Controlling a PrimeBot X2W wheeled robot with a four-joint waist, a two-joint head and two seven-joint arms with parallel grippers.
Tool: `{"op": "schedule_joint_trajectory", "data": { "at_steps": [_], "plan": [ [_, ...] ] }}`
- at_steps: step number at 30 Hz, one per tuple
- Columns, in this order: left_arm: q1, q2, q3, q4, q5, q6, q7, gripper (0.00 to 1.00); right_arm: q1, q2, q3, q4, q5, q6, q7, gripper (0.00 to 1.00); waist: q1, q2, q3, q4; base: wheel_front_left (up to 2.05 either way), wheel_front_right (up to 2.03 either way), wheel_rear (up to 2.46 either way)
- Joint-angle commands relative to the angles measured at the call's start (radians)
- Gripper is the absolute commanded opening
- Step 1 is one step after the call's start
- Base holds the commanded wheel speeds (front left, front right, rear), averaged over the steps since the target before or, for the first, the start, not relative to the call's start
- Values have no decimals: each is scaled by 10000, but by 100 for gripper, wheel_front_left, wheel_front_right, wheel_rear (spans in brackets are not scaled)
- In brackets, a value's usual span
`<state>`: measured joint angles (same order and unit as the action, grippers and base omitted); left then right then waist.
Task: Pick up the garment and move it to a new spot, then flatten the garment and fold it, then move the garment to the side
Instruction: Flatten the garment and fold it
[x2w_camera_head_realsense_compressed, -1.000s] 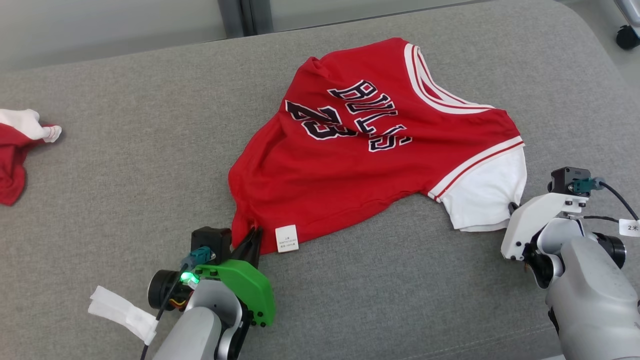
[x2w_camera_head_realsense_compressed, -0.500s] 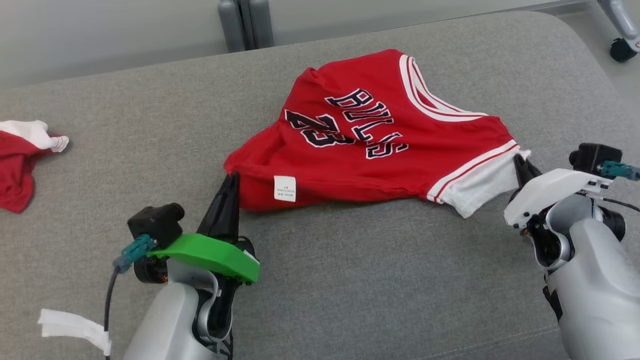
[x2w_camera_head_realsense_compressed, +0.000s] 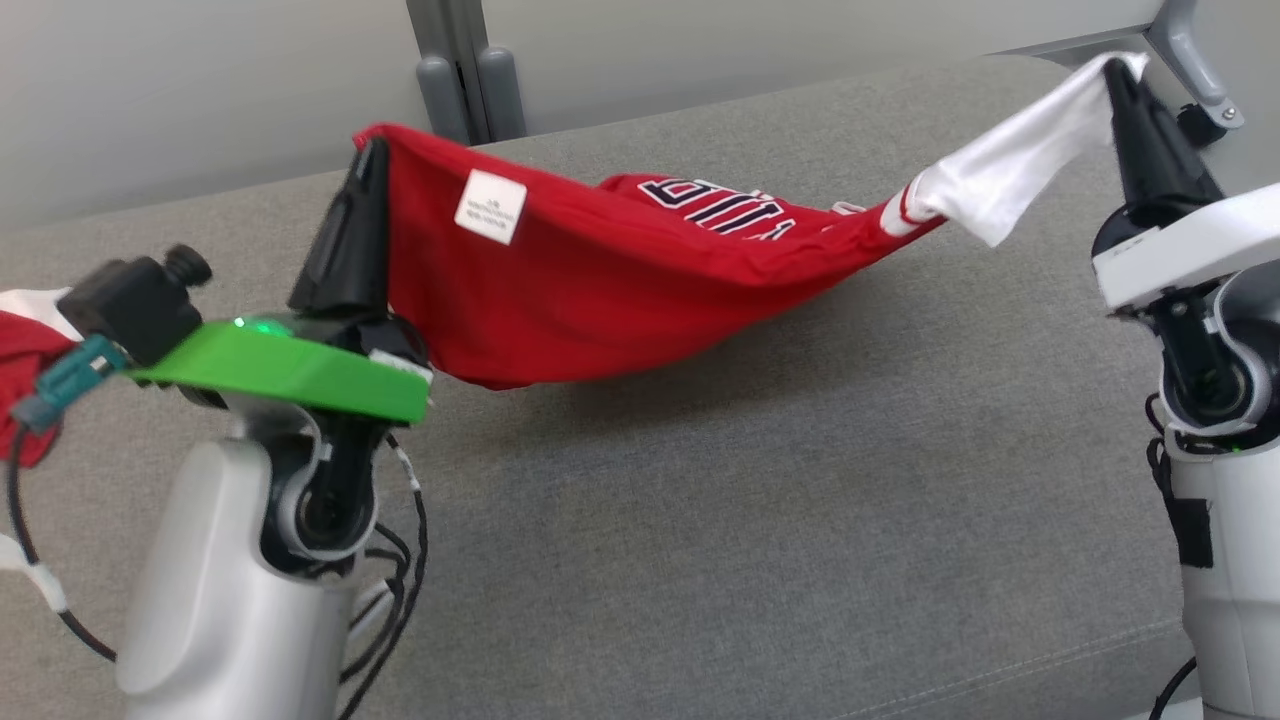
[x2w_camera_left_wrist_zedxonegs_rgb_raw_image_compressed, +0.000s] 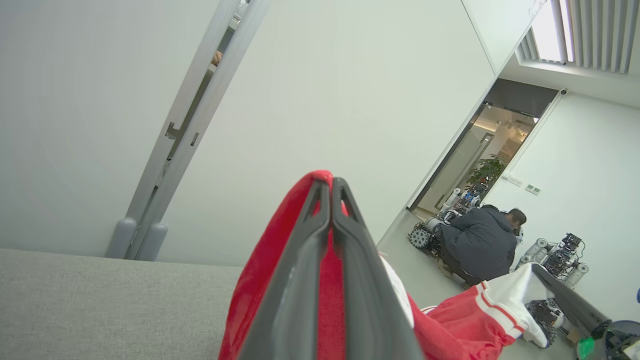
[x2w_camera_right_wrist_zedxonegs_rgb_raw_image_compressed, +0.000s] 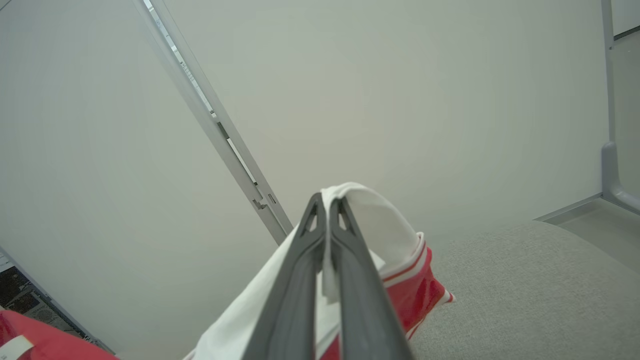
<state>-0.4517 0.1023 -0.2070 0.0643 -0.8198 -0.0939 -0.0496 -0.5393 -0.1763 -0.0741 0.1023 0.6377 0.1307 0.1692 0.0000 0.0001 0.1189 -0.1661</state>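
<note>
The garment (x2w_camera_head_realsense_compressed: 600, 290) is a red jersey with white sleeves and dark lettering, hanging stretched between both arms above the grey cushion (x2w_camera_head_realsense_compressed: 700, 520). My left gripper (x2w_camera_head_realsense_compressed: 368, 155) is shut on its red hem corner beside a white label (x2w_camera_head_realsense_compressed: 490, 205). My right gripper (x2w_camera_head_realsense_compressed: 1115, 70) is shut on the white sleeve (x2w_camera_head_realsense_compressed: 1020, 160). In the left wrist view red cloth (x2w_camera_left_wrist_zedxonegs_rgb_raw_image_compressed: 270, 260) wraps the closed left gripper (x2w_camera_left_wrist_zedxonegs_rgb_raw_image_compressed: 331, 182). In the right wrist view white cloth (x2w_camera_right_wrist_zedxonegs_rgb_raw_image_compressed: 380, 220) drapes over the closed right gripper (x2w_camera_right_wrist_zedxonegs_rgb_raw_image_compressed: 327, 200). The middle of the jersey sags low over the cushion.
Another red and white cloth (x2w_camera_head_realsense_compressed: 25, 350) lies at the cushion's left edge behind my left arm. A pale wall with a grey post (x2w_camera_head_realsense_compressed: 455, 70) stands beyond the cushion. In the left wrist view a person (x2w_camera_left_wrist_zedxonegs_rgb_raw_image_compressed: 480, 245) crouches by machines in a doorway.
Both grippers have risen with the jersey, lifting its near edge off the cushion and stretching it between them. The head camera has tilted too.
</note>
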Motion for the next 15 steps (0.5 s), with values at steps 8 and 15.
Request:
{"op": "schedule_joint_trajectory", "data": {
  "at_steps": [8, 15],
  "plan": [
    [-2327, 509, 578, 194, -453, 118, 710, 0, -1928, 361, -121, -538, 142, -1, 913, 0, 0, -1, 995, -361, 0, 0, 0],
    [-4658, 1262, 647, 1144, -345, -94, 1270, 0, -4924, 966, -71, 1458, 170, 1, 1260, 0, 0, -1, 2758, -797, 0, 0, 0]
  ]
}}
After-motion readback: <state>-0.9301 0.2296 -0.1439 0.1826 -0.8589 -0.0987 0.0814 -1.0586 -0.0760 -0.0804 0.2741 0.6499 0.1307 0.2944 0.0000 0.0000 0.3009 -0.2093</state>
